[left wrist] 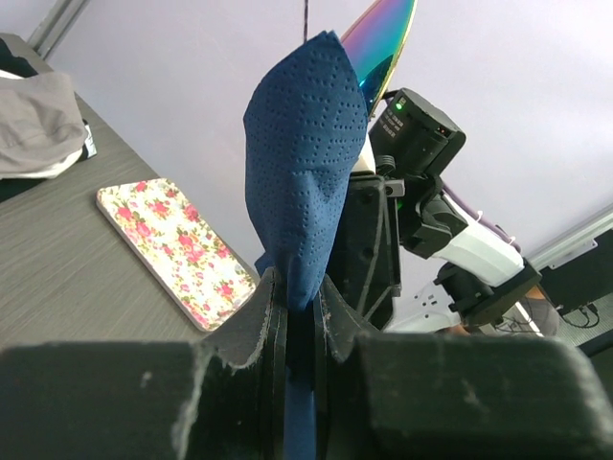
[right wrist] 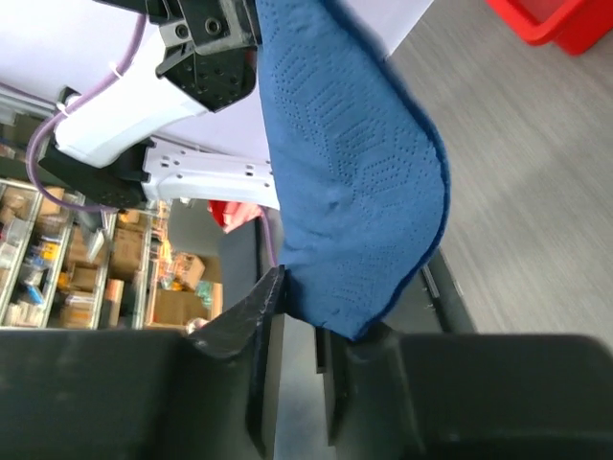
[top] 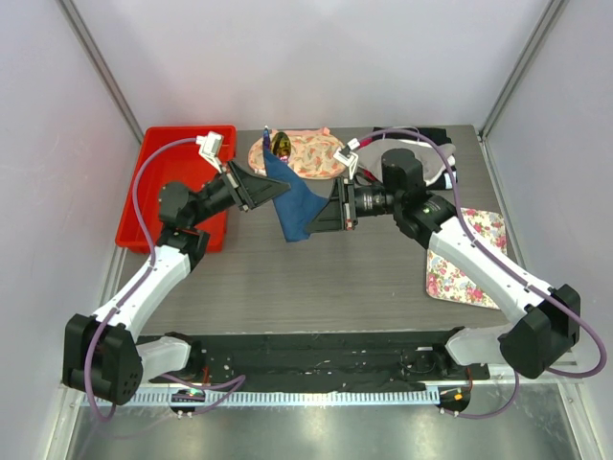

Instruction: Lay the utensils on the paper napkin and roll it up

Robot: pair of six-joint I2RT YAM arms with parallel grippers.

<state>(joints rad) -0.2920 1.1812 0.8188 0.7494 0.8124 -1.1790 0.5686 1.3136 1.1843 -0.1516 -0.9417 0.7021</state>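
Note:
The dark blue paper napkin [top: 297, 203] hangs in the air over the middle of the table, wrapped into a loose bundle between both grippers. My left gripper [top: 272, 188] is shut on its left side; in the left wrist view [left wrist: 299, 284] the napkin [left wrist: 302, 163] rises from between the fingers. My right gripper [top: 322, 209] is shut on its right lower edge, and the right wrist view [right wrist: 324, 303] shows the napkin [right wrist: 354, 182] at the fingertips. A shiny utensil end [left wrist: 385, 43] sticks out of the top [top: 280, 144]. The handles are hidden inside.
A red tray [top: 153, 196] sits at the back left. A peach floral cloth [top: 316, 153] lies behind the napkin. A white floral mat [top: 471, 257] lies at the right, also in the left wrist view [left wrist: 177, 249]. A grey-white bundle [top: 436, 158] sits at the back right.

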